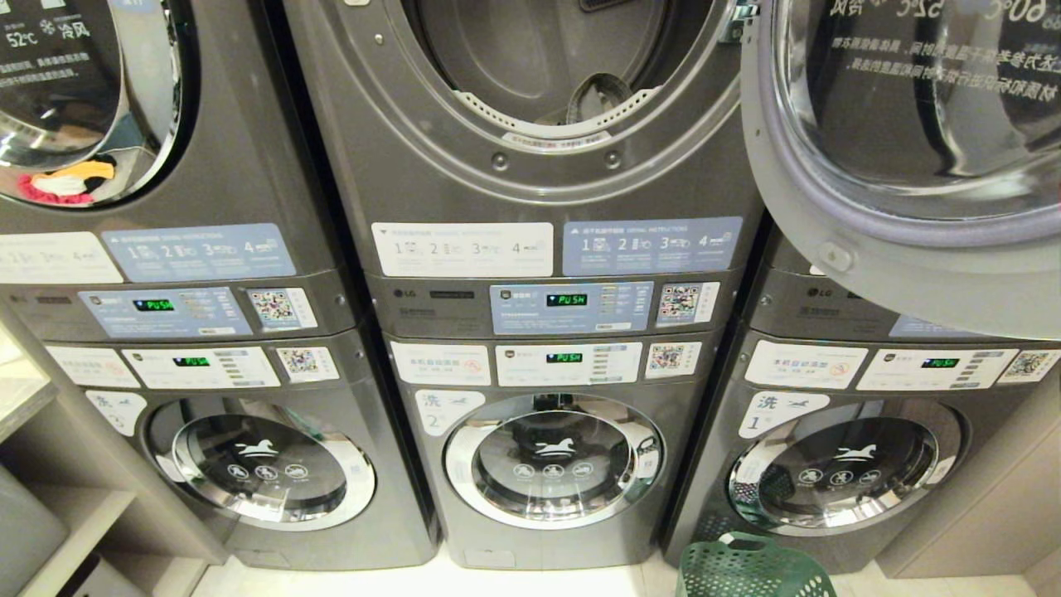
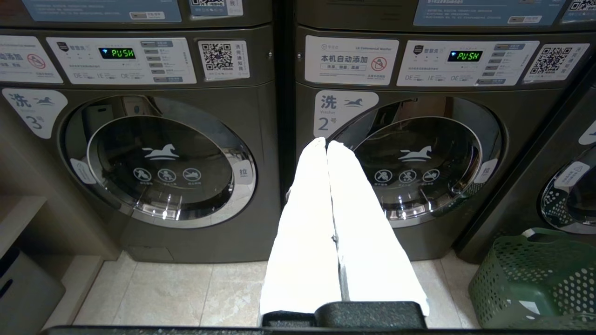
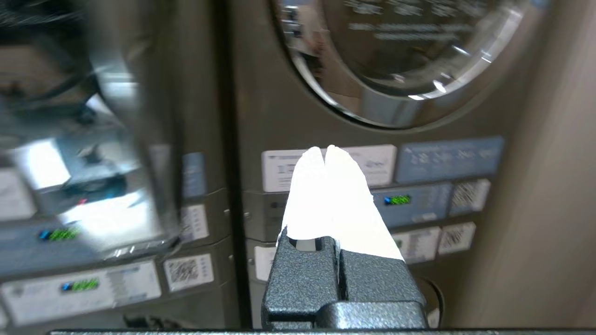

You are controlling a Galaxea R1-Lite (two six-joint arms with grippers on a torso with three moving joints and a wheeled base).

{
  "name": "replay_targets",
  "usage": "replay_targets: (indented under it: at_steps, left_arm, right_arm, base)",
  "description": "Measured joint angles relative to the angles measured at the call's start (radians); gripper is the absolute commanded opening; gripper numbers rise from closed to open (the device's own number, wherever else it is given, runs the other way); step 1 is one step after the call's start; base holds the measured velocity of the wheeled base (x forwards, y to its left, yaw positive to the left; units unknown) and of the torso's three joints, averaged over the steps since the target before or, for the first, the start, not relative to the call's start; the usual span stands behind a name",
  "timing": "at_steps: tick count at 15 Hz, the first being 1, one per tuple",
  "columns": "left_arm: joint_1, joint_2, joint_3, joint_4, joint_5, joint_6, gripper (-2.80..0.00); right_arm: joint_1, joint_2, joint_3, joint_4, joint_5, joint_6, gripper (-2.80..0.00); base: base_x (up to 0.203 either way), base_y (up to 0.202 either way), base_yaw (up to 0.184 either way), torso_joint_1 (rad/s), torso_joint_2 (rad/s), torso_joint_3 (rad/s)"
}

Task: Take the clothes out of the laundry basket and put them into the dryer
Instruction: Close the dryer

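Three stacks of dark grey, brushed-metal laundry machines fill the head view, each with a round-windowed washer below and a dryer above. The middle dryer (image 1: 539,75) stands open: its smooth grey drum is exposed, ringed by a pale perforated lint guard at the lower lip. Its door (image 1: 903,157), a thick grey ring around a domed glass pane with mirrored white lettering, swings out to the right and covers most of the neighbouring upper machine. The left upper dryer (image 1: 75,99) is closed, and pink and yellow are reflected in its shiny chrome rim. Flat white and pale blue instruction stickers, QR squares and small green "PUSH" displays band the control panels. The lower washers have chrome-rimmed glass doors printed with a white horse emblem; the middle washer (image 1: 554,460) is marked 2.

The laundry basket (image 1: 754,568) sits on the floor at the foot of the right-hand stack, just in front of the washer marked 1. It is green plastic, its walls pierced with rows of round holes, with a rolled rim and a handle cutout.

The floor (image 2: 186,288) is pale beige tile with thin grout lines. Light wooden shelving (image 1: 50,464) stands at the left edge.

The left gripper (image 2: 327,144) has smooth white fingers pressed together, empty, pointing at the lower washers. The right gripper (image 3: 325,151) is likewise clenched on nothing, facing the right-hand upper machine's panel beside a tan wall (image 3: 549,209).
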Motion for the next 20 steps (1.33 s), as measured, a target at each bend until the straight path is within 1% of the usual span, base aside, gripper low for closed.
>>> replay_targets:
  at_steps: [2, 4, 9, 11, 13, 14, 17, 20]
  left_arm:
    - [0.0, 0.0, 0.0, 0.0, 0.0, 0.0, -2.8]
    - [0.0, 0.0, 0.0, 0.0, 0.0, 0.0, -2.8]
    - [0.0, 0.0, 0.0, 0.0, 0.0, 0.0, -2.8]
    - [0.0, 0.0, 0.0, 0.0, 0.0, 0.0, -2.8]
    - [0.0, 0.0, 0.0, 0.0, 0.0, 0.0, -2.8]
    - [0.0, 0.0, 0.0, 0.0, 0.0, 0.0, -2.8]
    - [0.0, 0.0, 0.0, 0.0, 0.0, 0.0, -2.8]
    - [0.0, 0.0, 0.0, 0.0, 0.0, 0.0, -2.8]
  right_arm:
    - [0.04, -0.008, 0.008, -0.005, 0.018, -0.038, -2.8]
    - [0.063, 0.01, -0.002, -0.008, 0.018, -0.047, -2.8]
    - [0.077, 0.053, -0.021, -0.034, 0.018, -0.053, -2.8]
    - [0.082, 0.063, -0.019, -0.035, 0.025, -0.074, -2.8]
    - [0.091, 0.076, -0.019, -0.065, 0.066, -0.084, -2.8]
    - [0.103, 0.082, -0.016, -0.092, 0.092, -0.098, -2.8]
    - [0.164, 0.097, 0.0, -0.118, 0.142, -0.193, -2.8]
    - [0.222, 0.113, -0.002, -0.12, 0.157, -0.246, -2.8]
  base:
    - [0.0, 0.0, 0.0, 0.0, 0.0, 0.0]
    - [0.0, 0.0, 0.0, 0.0, 0.0, 0.0]
    - [0.0, 0.0, 0.0, 0.0, 0.0, 0.0]
    - [0.0, 0.0, 0.0, 0.0, 0.0, 0.0]
    - [0.0, 0.0, 0.0, 0.0, 0.0, 0.0]
    - [0.0, 0.0, 0.0, 0.0, 0.0, 0.0]
    - [0.0, 0.0, 0.0, 0.0, 0.0, 0.0]
    - [0.0, 0.0, 0.0, 0.0, 0.0, 0.0]
